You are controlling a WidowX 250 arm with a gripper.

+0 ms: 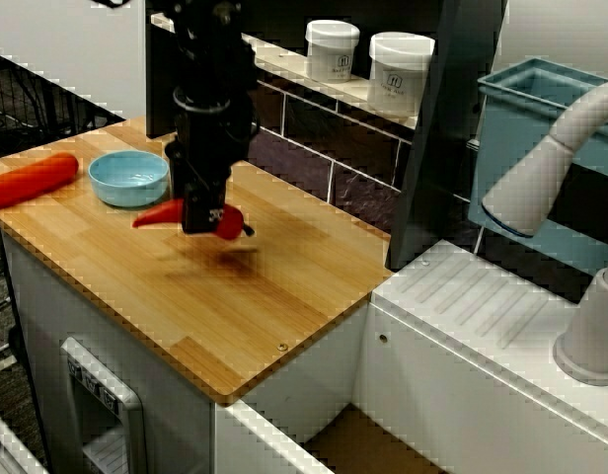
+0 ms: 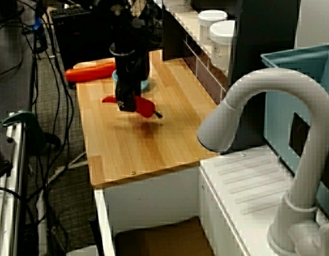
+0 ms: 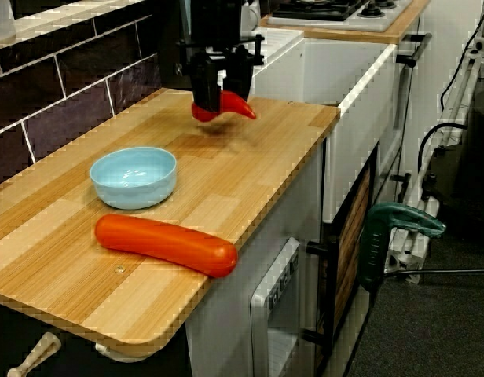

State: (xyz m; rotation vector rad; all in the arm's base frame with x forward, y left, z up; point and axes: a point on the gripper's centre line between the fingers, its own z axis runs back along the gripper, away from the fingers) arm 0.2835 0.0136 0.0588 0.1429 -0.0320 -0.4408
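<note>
- Red pepper [image 1: 154, 214] is clamped in the gripper [image 1: 203, 221], above the counter [image 1: 245, 316] near the blue bowl [image 1: 128, 178].
- Only the view from the counter's end shows the whole long orange vegetable [image 3: 167, 244], just beside the bowl.

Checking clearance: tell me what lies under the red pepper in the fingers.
Under the red pepper only the wooden countertop shows, darkened by the pepper's shadow; pepper and wood are apart. The fingers cover the pepper's middle.

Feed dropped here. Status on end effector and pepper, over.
End effector shut on red pepper. Pepper off the wooden counter. Blue bowl nearby, apart.
</note>
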